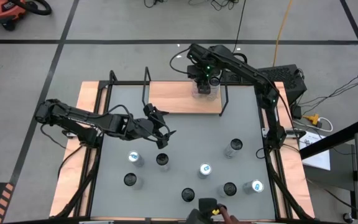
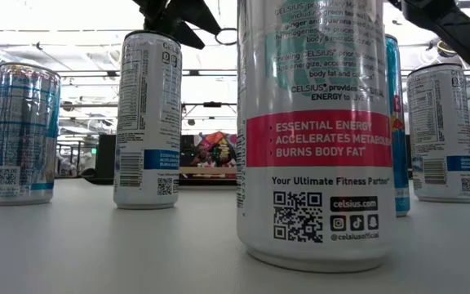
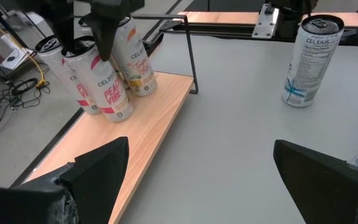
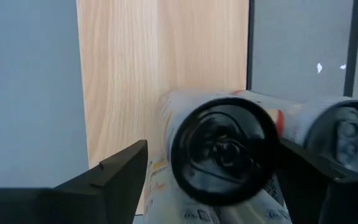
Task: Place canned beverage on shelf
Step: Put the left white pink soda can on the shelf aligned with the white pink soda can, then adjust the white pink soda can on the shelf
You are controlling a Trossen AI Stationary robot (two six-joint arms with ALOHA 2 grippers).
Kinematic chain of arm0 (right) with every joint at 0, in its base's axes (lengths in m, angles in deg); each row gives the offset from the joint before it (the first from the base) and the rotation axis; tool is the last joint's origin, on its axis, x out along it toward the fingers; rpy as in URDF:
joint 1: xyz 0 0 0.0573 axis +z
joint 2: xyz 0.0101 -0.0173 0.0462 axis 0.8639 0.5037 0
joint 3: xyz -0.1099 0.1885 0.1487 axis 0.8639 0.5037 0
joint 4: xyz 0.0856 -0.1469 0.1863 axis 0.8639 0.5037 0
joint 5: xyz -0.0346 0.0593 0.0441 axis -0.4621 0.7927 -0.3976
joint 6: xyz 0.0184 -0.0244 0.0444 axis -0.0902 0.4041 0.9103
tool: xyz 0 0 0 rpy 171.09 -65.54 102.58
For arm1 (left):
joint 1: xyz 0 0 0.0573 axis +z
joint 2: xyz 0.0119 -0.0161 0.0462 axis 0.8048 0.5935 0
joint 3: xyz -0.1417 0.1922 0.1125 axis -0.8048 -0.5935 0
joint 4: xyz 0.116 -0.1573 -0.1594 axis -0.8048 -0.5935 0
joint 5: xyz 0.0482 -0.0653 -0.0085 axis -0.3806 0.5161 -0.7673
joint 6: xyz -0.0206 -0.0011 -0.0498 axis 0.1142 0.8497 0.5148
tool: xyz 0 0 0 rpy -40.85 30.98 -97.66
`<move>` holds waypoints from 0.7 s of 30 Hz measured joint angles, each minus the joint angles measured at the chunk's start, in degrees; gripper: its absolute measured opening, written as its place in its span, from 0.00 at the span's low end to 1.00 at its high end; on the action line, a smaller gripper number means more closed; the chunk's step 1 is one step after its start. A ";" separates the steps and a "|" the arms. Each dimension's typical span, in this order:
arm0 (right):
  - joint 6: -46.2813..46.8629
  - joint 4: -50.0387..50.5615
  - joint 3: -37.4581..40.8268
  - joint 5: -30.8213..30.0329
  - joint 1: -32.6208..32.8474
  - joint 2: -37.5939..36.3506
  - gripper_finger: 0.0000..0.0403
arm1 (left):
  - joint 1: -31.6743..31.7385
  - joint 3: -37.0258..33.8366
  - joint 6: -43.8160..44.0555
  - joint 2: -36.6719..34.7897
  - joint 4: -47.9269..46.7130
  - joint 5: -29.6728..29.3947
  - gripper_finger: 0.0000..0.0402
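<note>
Left gripper [image 1: 164, 138] first on my screen: it hangs over the grey table [image 1: 185, 134] left of centre, fingers spread wide with nothing between them, and its wrist camera looks across the tabletop toward the shelf. Just in front of it, toward my edge of the table, I see loose cans standing upright, one with a pale lid [image 1: 134, 158] beside one with a dark lid [image 1: 162, 160], and another dark-lidded can [image 1: 131, 180] nearer the front. Moving right, the shelf [image 1: 182, 98], a light-wood board with thin black rod ends, lies along the far edge of the table. Cans stand grouped at its right-hand end; the left wrist view shows a Peach Vibe can [image 3: 107, 81] with others touching or just beside it. My right gripper [image 1: 205, 84] sits directly above that group, and in its own wrist view the fingers [image 4: 114, 177] are spread on either side of the black-topped can [image 4: 224, 150], which stands on the wood; I cannot tell if the pads touch its sides. Further right on the table stand more loose cans, including a silver one [image 1: 232, 148] and a blue-lidded one [image 1: 255, 186] near the front right corner.
</note>
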 joint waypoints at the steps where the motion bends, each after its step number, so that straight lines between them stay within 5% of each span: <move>1: 0.03 -0.03 0.00 0.00 0.00 -0.41 0.70 | 0.00 0.00 -0.01 0.00 0.00 0.00 0.98; 9: 0.09 -1.72 0.00 -0.39 0.03 -4.23 0.70 | 0.00 0.00 0.01 -0.01 0.02 0.00 0.98; 21: -0.71 -12.50 0.00 -8.93 -1.49 -6.30 0.63 | 0.00 0.00 0.08 0.00 0.48 0.00 0.98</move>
